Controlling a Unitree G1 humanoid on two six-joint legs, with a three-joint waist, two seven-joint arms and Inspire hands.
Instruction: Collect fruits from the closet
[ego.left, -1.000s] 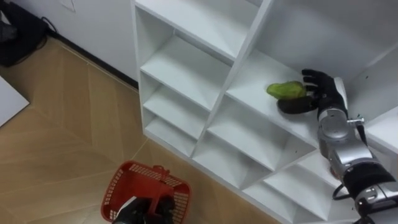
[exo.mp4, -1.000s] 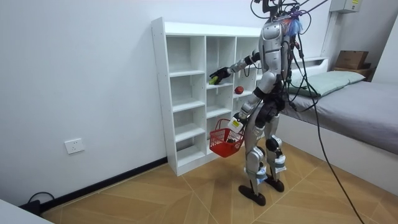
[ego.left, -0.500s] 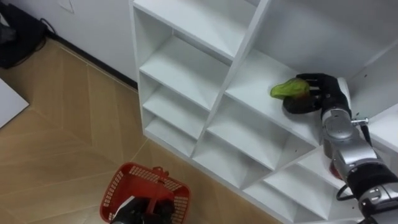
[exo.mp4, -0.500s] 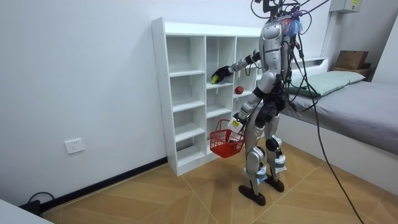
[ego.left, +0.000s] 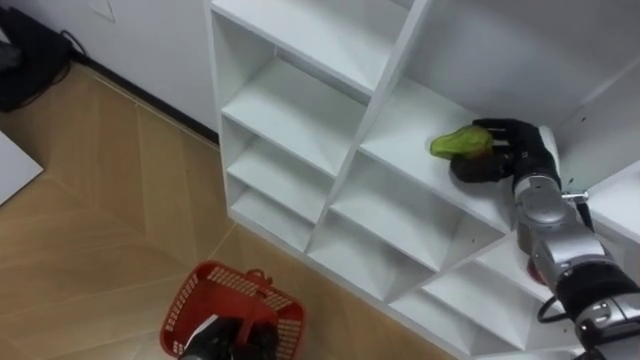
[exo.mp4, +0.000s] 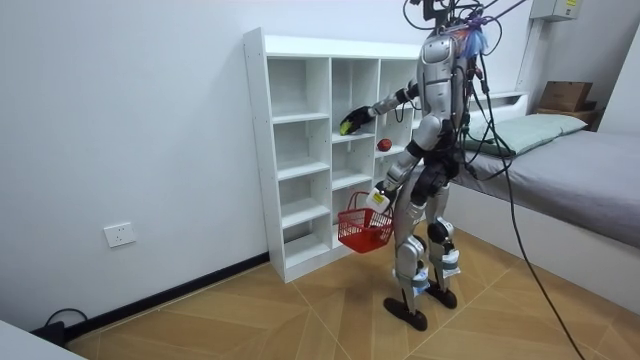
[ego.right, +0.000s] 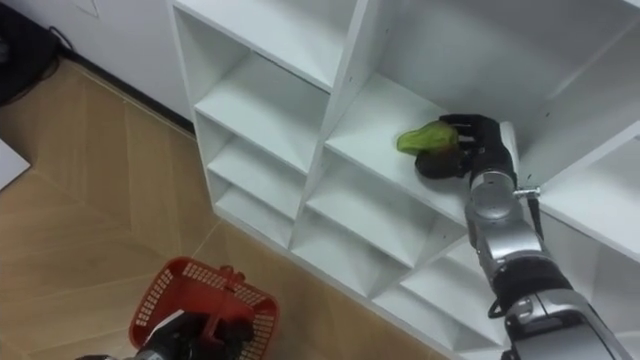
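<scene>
A green fruit (ego.left: 458, 145) sits on the middle shelf of the white closet (ego.left: 300, 110). My right hand (ego.left: 506, 152) is shut on it, fingers curled over its right end. In the right eye view the same fruit (ego.right: 424, 137) and right hand (ego.right: 476, 150) show. My left hand (ego.left: 236, 341) holds the handle of a red wire basket (ego.left: 232, 308) low before the closet. In the room view the basket (exo.mp4: 364, 229) hangs by my left thigh, and a red fruit (exo.mp4: 383, 145) lies on a shelf in the column further right.
I stand facing the white closet (exo.mp4: 300, 150) on a wooden floor (ego.left: 90, 200). Its other compartments hold nothing I can see. A bed (exo.mp4: 560, 170) stands behind me at the room view's right. A dark bag (ego.left: 25, 60) lies on the floor at far left.
My right hand's fingers have curled over the green fruit. The basket and my left hand have stayed in place.
</scene>
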